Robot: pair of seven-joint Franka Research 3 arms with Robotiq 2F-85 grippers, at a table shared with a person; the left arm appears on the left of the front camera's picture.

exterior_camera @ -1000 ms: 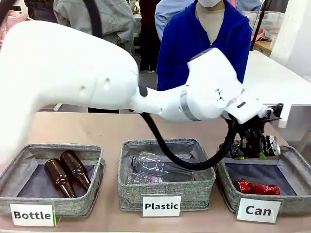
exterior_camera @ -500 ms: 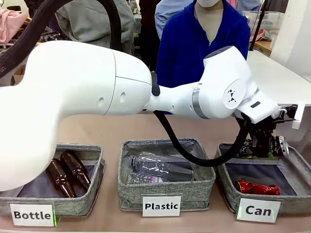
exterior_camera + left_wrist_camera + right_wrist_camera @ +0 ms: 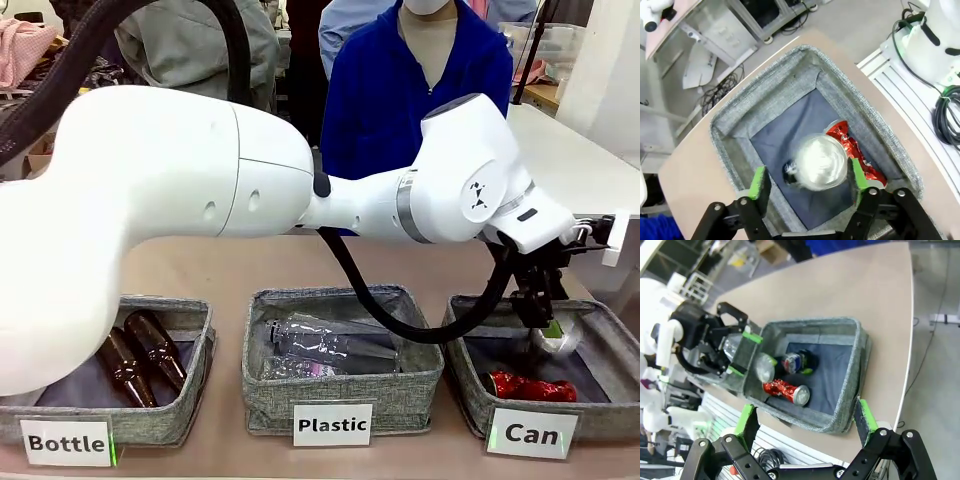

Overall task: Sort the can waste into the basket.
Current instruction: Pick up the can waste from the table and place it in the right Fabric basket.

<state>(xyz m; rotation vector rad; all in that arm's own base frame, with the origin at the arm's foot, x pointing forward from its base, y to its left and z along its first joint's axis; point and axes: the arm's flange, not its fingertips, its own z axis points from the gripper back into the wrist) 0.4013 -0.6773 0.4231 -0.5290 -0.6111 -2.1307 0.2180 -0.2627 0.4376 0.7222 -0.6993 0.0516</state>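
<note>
The grey basket (image 3: 470, 398) labelled "Can" stands at the table's right end. A dented red can (image 3: 530, 387) lies on its dark bottom. My left gripper (image 3: 545, 300) hangs over the basket with its jaws open. The black can (image 3: 553, 340) is a blur just below the fingers, loose in the air above the basket floor. In the left wrist view its silver top (image 3: 820, 161) shows between the green pads (image 3: 760, 181) without touching them, beside the red can (image 3: 862, 157). My right gripper (image 3: 806, 412) is open and holds nothing, off to the side of the basket (image 3: 850, 370).
A bin labelled "Plastic" (image 3: 340, 395) with clear bottles stands in the middle. A bin labelled "Bottle" (image 3: 165, 415) with two brown bottles is at the left. A person in a blue top (image 3: 420, 90) stands at the far side. The left arm spans the table.
My left gripper shifted slightly right over the basket, then opened. The black can has left the fingers and is dropping toward the basket floor.
</note>
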